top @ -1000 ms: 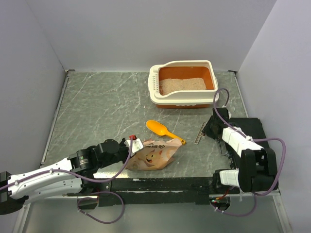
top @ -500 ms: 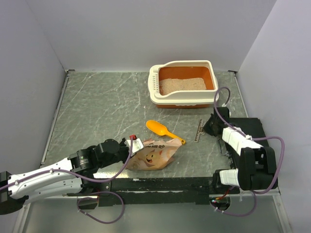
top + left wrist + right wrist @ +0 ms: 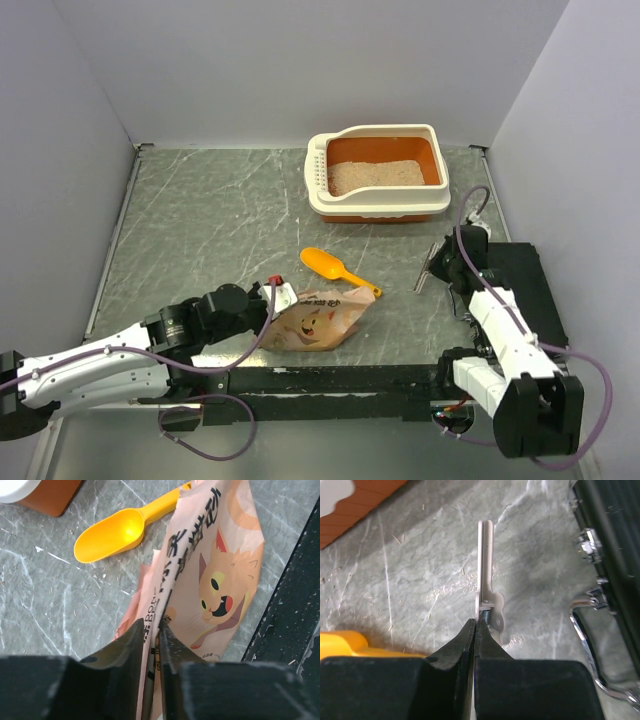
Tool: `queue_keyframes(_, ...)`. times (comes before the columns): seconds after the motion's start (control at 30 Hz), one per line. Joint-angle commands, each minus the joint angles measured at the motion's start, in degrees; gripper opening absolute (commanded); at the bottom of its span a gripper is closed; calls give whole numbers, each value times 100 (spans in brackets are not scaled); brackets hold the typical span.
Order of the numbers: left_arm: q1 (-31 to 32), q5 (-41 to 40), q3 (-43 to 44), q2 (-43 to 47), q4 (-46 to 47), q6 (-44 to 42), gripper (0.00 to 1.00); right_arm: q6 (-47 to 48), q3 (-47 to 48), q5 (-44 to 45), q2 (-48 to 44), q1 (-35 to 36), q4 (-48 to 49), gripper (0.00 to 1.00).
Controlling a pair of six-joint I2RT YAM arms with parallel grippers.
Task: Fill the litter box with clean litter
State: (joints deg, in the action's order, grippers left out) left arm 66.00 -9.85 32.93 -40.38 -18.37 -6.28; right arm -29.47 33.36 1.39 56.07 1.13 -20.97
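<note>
From above, the litter box [image 3: 375,210] stands at the far side of the table [image 3: 200,220]. A bed of pale litter [image 3: 375,177] covers much of its floor, with some orange bare at the far end. Near the front edge a crinkled bag [image 3: 318,322] lies slumped on its side, and a yellow scoop [image 3: 330,265] sits just beyond it. The left gripper [image 3: 275,293] is at the bag's top edge. The right gripper [image 3: 440,262] holds a slim clip [image 3: 428,268] beside the black box [image 3: 520,280].

The left wrist view shows the bag's folded rim [image 3: 154,597] running between the two fingers. How firmly they pinch it, if at all, cannot be told. The paper looks thin, soft and creased, so it would likely buckle rather than hold its shape.

In the right wrist view the fingertips are clenched on the clip's spring end [image 3: 487,615], and its long flat arm points away over the table.

The litter is fine and loose, so it cannot be gripped; it will flow and scatter. It is best moved by tipping the bag or using the scoop. The bag probably needs one hold at the rim and another low down. Whether any litter remains inside it cannot be seen.
</note>
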Motion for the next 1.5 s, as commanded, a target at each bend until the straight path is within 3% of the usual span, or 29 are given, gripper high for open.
queue_keyframes(0.0, -17, 281, 425, 100, 9, 57, 28, 398, 399, 134, -544, 72, -644, 0)
queue_keyframes(0.17, -17, 632, 1197, -39, -639, 215, 35, 574, 854, 1, -975, 431, -1022, 0)
queue_keyframes(0.33, -8, 1291, 2278, -356, -940, 584, 42, 636, 1321, -243, -1107, 1503, -1111, 0)
queue_keyframes(0.4, -8, 1249, 2646, -488, -879, 1152, 46, 775, 1628, -384, -1168, 1828, -1128, 0)
queue_keyframes(0.57, -17, 1494, 3255, -1023, -827, 1866, 41, 1381, 2349, -1305, -1406, 2427, -1172, 0)
queue_keyframes(0.73, -17, 1714, 2817, -920, 584, 2447, 41, 1743, 2788, -3272, -1608, 2515, -1190, 0)
queue_keyframes(0.93, -8, 1942, 2052, -630, 2151, 3194, 40, 1507, 2807, -4259, -1916, 2577, -822, 0)
queue_keyframes(1.17, -8, 2382, 1507, -734, 3391, 3221, 42, 1015, 2746, -4805, -1889, 2700, -399, 0)
queue_keyframes(1.47, -17, 2101, 1304, -690, 3701, 3063, 44, 742, 2544, -4771, -1969, 3122, 23, 0)
